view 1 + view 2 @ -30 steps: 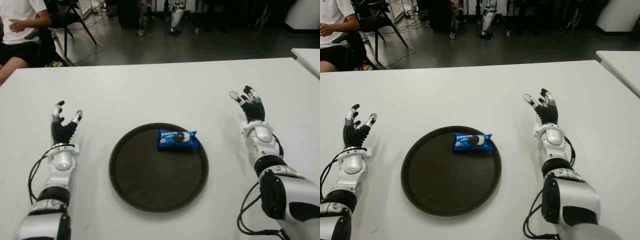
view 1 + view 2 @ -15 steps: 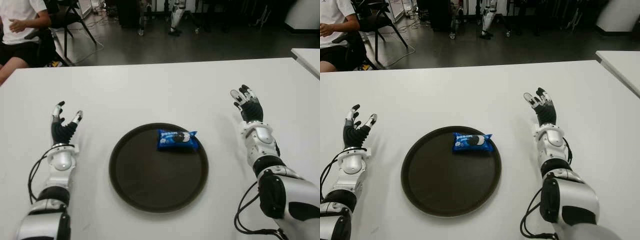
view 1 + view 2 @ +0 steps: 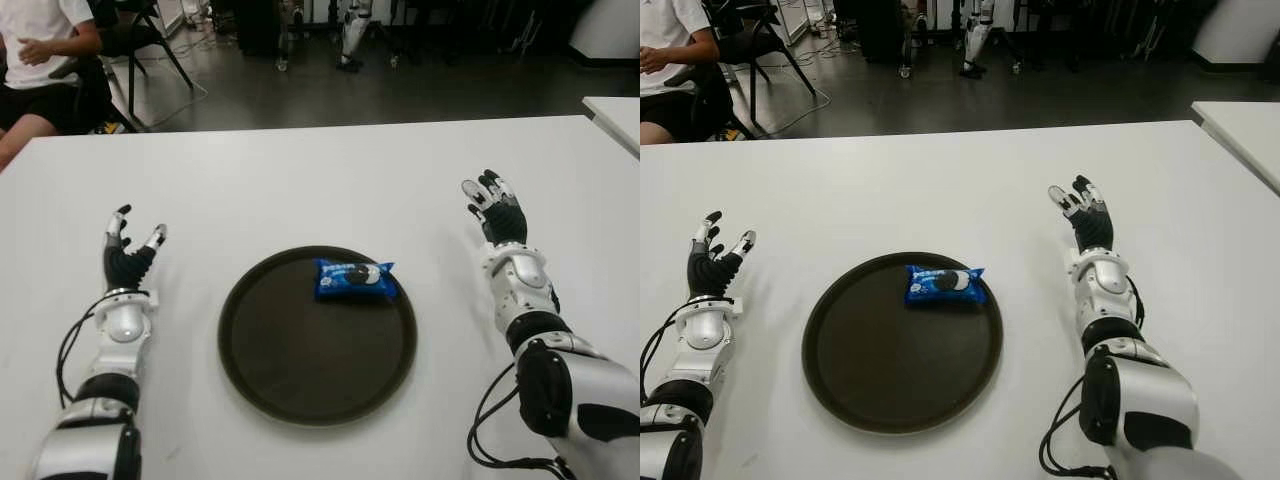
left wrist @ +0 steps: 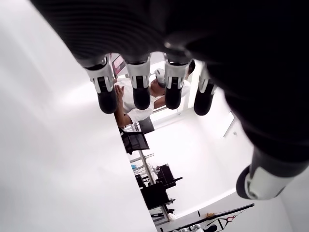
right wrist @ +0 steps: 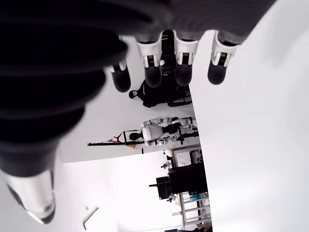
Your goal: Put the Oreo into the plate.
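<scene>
The Oreo point(image 3: 355, 279), a blue wrapped packet, was seen lying flat inside the plate point(image 3: 250, 340), toward the plate's 1 o'clock sector and with its right end over the rim. The plate, round and dark, was placed on the counter point(image 3: 300, 190) between the two arms.

Over the preceding second the packet and plate were left unmoved. The only change recorded was at the right robot hand point(image 3: 496, 207): it was shifted slightly left, toward the plate, in the first half-second, then held in place. It was shown at about 3 o'clock of the plate, well apart from it, with fingers spread and nothing held, as was confirmed in the right wrist view. The left robot hand point(image 3: 127, 246) was found unchanged at about 9 o'clock of the plate, fingers likewise extended and empty.

From this arrangement the task was judged to be complete, with both hands withdrawn and no further contact with the packet required.

The counter was white and bare apart from the plate. A second white surface point(image 3: 615, 110) was visible at 2 o'clock. Beyond the far edge, a dark floor point(image 3: 400, 90), chair legs, and a seated person point(image 3: 40, 60) at 10 o'clock were observed.
</scene>
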Controlling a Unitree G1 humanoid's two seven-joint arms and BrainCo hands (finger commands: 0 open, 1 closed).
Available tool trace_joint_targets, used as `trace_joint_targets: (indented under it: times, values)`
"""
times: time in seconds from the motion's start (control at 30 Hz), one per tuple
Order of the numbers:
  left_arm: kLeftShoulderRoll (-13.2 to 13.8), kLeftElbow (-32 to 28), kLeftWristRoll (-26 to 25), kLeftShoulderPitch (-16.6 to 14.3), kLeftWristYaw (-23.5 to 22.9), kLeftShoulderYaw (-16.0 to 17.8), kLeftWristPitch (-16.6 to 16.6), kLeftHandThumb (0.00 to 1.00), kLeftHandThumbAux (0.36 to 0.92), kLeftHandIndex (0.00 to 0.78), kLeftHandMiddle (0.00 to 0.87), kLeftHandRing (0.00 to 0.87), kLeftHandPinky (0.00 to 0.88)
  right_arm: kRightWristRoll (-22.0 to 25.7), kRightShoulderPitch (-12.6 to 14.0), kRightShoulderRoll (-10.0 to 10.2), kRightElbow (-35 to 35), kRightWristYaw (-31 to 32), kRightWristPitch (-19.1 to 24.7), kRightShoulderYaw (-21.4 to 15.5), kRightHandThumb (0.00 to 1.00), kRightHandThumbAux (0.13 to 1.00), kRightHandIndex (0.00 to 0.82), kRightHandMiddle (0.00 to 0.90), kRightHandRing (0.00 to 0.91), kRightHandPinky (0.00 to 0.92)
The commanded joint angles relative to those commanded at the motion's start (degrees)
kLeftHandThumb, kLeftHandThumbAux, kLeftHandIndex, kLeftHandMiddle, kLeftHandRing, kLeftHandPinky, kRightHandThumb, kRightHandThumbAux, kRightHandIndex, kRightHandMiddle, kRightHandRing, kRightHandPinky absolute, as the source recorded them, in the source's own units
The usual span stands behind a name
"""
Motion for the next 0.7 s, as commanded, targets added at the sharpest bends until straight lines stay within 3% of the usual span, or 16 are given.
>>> trace_joint_targets:
  times: [0.7]
  values:
    - [-0.23,0.52,-0.91,-0.44,-0.68,0.69,0.96,0.0,0.602,0.0,0.0,0.0,0.0,-0.32,-0.14,-0.12,0.15,-0.76,0.22,0.75,0.0,0.668,0.0,0.0,0.0,0.0]
